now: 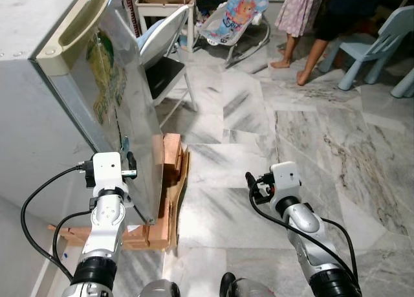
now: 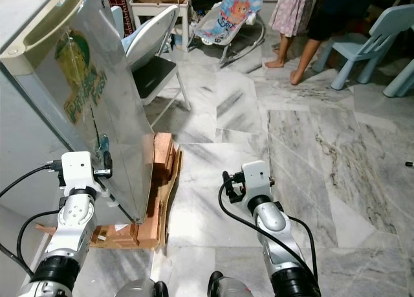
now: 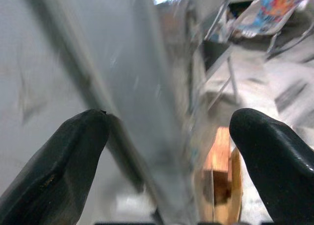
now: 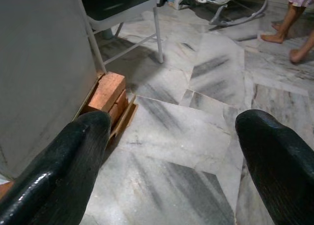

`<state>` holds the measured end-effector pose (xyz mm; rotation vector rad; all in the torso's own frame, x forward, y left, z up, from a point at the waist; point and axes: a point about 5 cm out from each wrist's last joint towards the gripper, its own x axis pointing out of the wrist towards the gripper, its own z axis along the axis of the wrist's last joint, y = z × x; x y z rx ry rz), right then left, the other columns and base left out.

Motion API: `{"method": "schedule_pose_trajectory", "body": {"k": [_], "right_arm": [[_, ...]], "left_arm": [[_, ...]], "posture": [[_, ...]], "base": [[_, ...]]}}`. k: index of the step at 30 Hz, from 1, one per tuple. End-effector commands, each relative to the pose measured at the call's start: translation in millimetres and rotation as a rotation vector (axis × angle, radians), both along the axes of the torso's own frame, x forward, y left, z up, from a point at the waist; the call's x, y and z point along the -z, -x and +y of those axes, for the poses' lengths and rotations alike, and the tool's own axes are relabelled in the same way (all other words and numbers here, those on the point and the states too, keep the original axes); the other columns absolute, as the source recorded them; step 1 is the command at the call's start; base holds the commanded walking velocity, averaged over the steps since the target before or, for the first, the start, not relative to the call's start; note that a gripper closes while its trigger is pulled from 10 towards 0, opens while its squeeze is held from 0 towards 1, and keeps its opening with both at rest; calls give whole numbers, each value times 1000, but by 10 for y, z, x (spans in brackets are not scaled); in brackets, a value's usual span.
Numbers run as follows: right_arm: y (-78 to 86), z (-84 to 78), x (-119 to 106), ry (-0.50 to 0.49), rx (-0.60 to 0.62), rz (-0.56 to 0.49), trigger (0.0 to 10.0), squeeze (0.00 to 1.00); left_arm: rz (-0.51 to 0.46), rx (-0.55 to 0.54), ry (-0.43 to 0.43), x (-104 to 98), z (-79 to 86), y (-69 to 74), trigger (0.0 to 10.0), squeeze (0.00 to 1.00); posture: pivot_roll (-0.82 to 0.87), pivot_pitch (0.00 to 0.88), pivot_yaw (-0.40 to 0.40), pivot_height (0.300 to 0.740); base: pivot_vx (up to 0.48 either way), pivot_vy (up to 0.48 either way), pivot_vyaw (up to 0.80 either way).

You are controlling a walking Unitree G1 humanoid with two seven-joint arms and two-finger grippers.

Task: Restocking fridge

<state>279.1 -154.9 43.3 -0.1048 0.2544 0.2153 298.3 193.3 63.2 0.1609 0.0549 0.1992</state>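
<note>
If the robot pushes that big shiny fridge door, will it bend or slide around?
The fridge door looks like a stiff metal panel, so it probably swings rather than bends. Its glossy face seems slippery for the open left gripper. The fridge rests on wooden blocks, so a hard push might rock it.

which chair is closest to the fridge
The white folding chair with the dark seat stands right beside the fridge door. The light blue plastic chairs sit far across the marble floor, near the people.
</note>
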Motion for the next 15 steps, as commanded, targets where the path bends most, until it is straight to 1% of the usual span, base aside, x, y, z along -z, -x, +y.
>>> {"method": "schedule_pose_trajectory", "body": {"k": [1,2,3,4,5,7,11,12,13,14,15], "right_arm": [[6,9,16,2,-7,11,10000,0],[6,9,16,2,-7,11,10000,0],[7,7,24,3,-7,14,10000,0],[6,13,29,-7,-5,10,10000,0],[5,15,29,-8,-5,10,10000,0],[-5,33,37,-8,-7,14,10000,0],[-1,55,63,-7,-23,33,10000,0],[64,70,186,59,-94,118,10000,0],[119,76,262,90,-140,174,10000,0],[186,82,315,89,-192,214,10000,0],[208,62,326,89,-202,230,10000,0]], "left_arm": [[-34,95,-17,-78,-125,-31,10000,0],[-34,95,-17,-78,-125,-31,10000,0],[-36,125,-12,-84,-182,-28,10000,0],[-43,189,-21,-88,-308,-15,10000,0],[-45,206,-30,-90,-349,-11,10000,0],[-45,225,-40,-98,-397,-34,10000,0],[-44,239,-49,-120,-424,-80,10000,0],[-59,258,-47,-215,-470,-182,10000,0],[-75,291,-46,-293,-532,-240,10000,0],[-122,405,-68,-460,-718,-309,10000,0],[-160,562,-82,-605,-985,-303,10000,0]], "posture": [[-32,91,15,740],[-32,91,15,740],[-29,92,16,740],[-25,92,18,740],[-25,92,18,740],[-20,86,21,740],[-17,81,20,740],[-16,74,20,740],[-16,74,20,740],[-16,71,19,740],[-14,70,17,740]], "base": [[0,0,0],[0,0,0],[0,0,0],[0,0,0],[0,0,0],[0,0,0],[0,0,0],[0,0,0],[0,0,0],[0,0,0],[0,0,0]]}}
